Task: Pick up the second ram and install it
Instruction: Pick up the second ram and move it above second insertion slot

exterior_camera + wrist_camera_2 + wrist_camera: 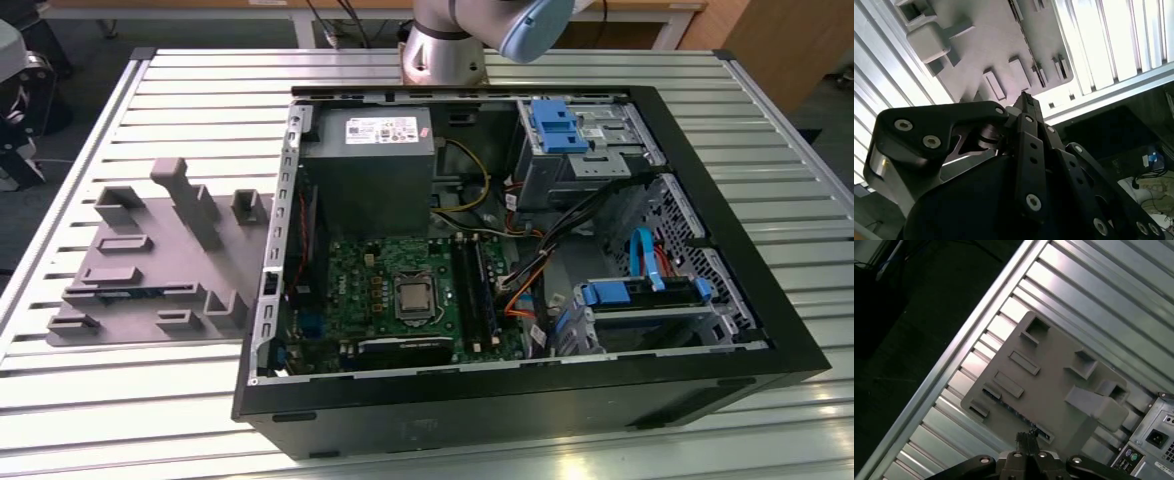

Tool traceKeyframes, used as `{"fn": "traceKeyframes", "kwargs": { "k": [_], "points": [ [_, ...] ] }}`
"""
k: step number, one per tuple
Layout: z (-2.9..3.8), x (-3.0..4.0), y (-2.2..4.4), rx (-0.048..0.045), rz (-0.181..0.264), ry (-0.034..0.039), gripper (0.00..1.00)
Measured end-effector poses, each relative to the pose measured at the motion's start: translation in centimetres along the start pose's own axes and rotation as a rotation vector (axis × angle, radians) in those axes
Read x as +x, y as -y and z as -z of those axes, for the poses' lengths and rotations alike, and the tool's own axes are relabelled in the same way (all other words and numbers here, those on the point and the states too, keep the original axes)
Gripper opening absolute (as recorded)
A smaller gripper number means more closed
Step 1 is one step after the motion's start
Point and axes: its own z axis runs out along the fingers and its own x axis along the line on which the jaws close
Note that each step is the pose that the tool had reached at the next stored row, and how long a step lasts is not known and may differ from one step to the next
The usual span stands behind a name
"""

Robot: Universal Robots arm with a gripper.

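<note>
gripper [1027, 439]: fingers pressed together, nothing between them, hovering above gray holder [1054, 385] | memory stick [134, 293]: lying in a holder slot, exterior view's left | beyond: open computer case [534, 400] on slatted table [200, 90]

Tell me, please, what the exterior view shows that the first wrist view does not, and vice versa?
Exterior view: the inside of the open case, with the green motherboard, power supply and blue drive caddies. First wrist view: the gripper, fingers together, over the grey fixture, plus the case's rear ports. Both: the grey fixture on the slatted table, with the second ram lying in one of its slots.
</note>
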Motion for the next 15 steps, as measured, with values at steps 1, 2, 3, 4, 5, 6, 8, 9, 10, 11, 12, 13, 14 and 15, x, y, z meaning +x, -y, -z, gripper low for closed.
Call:
{"fn": "traceKeyframes", "kwargs": {
  "k": [1,2,3,4,5,6,8,9,10,11,12,13,14,15],
  "points": [
    [0.0,0.01,0.0,0.0,0.003,-0.0001,0.11],
    [0.01,0.01,0.0,0.0,0.005,-0.0002,0.11],
    [0.0,0.01,-0.01,-0.0001,0.007,-0.0002,0.11],
    [0.01,0.01,-0.01,-0.0001,0.008,-0.0003,0.11],
    [0.01,0.01,-0.01,-0.0001,0.013,-0.0003,0.11],
    [0.0,0.02,-0.01,-0.0002,0.023,-0.0005,0.11],
    [0.0,0.03,-0.01,-0.0005,0.051,-0.0009,0.11],
    [0.0,0.03,-0.01,-0.0006,0.067,-0.0012,0.11],
    [0.0,0.04,-0.01,-0.0008,0.081,-0.0015,0.11],
    [-0.01,0.05,-0.02,-0.0009,0.096,-0.0017,0.11],
    [-0.01,0.05,-0.02,-0.0011,0.111,-0.002,0.11],
    [-0.02,0.05,-0.03,-0.0012,0.126,-0.0022,0.11],
    [-0.02,0.06,-0.03,-0.0014,0.142,-0.0024,0.11],
    [-0.03,0.06,-0.03,-0.0015,0.157,-0.0027,0.11]
  ]
}}
